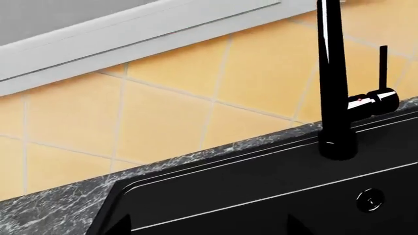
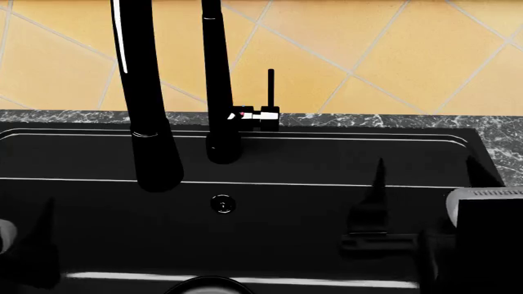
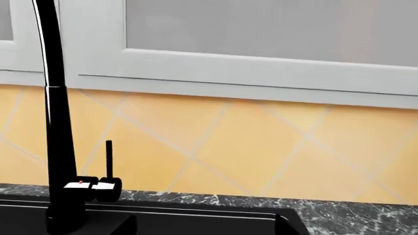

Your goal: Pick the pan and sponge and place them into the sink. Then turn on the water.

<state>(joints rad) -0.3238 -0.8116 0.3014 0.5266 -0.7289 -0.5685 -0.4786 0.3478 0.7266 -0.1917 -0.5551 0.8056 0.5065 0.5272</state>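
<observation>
We see the big black sink (image 2: 327, 160) set in the worktop (image 2: 498, 125) — only the curved rim of its drain (image 2: 208, 283) peeks in at the head view's bottom edge. The tall faucet (image 2: 219, 79) stands behind. Both hands are mostly hidden — open or closed, we cannot tell.

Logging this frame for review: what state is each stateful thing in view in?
faucet: upright, no water visible at its spout
faucet lever: standing vertical
sink: dry as far as seen; pan and sponge not identifiable
right gripper: over the basin, open or shut unclear
</observation>
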